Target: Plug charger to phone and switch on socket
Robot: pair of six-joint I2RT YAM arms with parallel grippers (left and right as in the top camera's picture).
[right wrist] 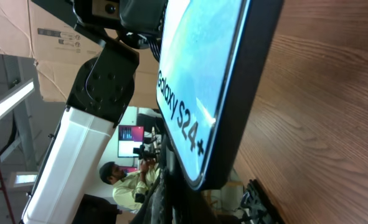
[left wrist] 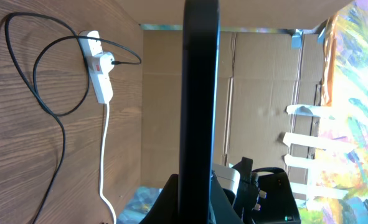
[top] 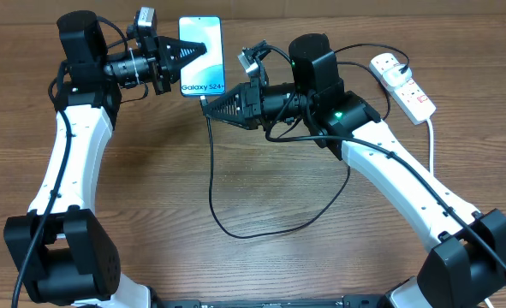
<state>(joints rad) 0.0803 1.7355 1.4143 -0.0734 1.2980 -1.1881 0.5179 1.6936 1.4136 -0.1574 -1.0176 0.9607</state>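
The phone [top: 203, 43] has a blue-teal screen and is raised off the table. My left gripper [top: 189, 54] is shut on its left edge. In the left wrist view the phone [left wrist: 199, 87] shows edge-on between the jaws [left wrist: 199, 190]. My right gripper [top: 210, 103] is at the phone's bottom edge, shut on the connector end of the charger cable [top: 212, 184]. The connector tip itself is just visible. The right wrist view shows the phone's bottom [right wrist: 202, 93] with "Galaxy S24+" just above my jaws [right wrist: 190, 202]. The white socket [top: 403, 84] lies at the far right with the white plug [top: 400, 62] in it.
The black cable loops across the middle of the table [top: 261, 229] and runs up behind the right arm to the socket. The socket's thick white cord [top: 431, 141] trails down the right side. The left wrist view shows the socket [left wrist: 100, 73] and cardboard boxes [left wrist: 258, 81] beyond the table.
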